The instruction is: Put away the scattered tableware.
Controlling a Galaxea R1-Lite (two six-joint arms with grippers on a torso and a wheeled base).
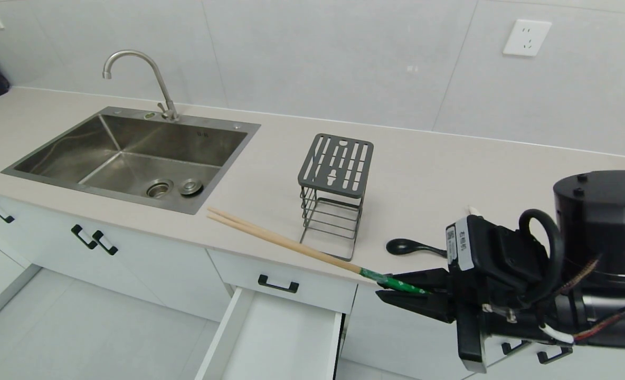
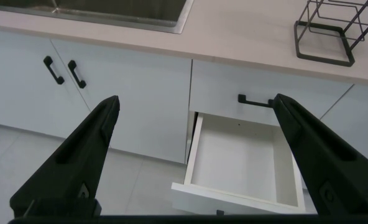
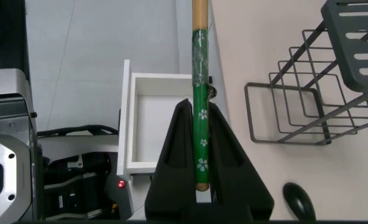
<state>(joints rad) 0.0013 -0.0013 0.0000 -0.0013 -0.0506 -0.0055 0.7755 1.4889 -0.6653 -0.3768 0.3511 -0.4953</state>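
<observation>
My right gripper (image 1: 405,292) is shut on the green-patterned ends of a pair of wooden chopsticks (image 1: 286,243), held out past the counter's front edge; the wooden tips point toward the sink. In the right wrist view the chopsticks (image 3: 200,93) run between the shut fingers (image 3: 227,158), above the open white drawer (image 3: 153,127). A black spoon (image 1: 413,247) lies on the counter just behind the gripper. The dark wire utensil rack (image 1: 335,192) stands beside it. My left gripper (image 2: 196,134) is open and holds nothing, hovering in front of the cabinets over the open drawer (image 2: 240,162).
A steel sink (image 1: 128,155) with a faucet (image 1: 149,79) fills the counter's left part. Cabinet doors with black handles (image 1: 93,238) run below the counter (image 1: 450,174). The drawer (image 1: 275,338) stands pulled out under the rack. A wall socket (image 1: 527,37) is at upper right.
</observation>
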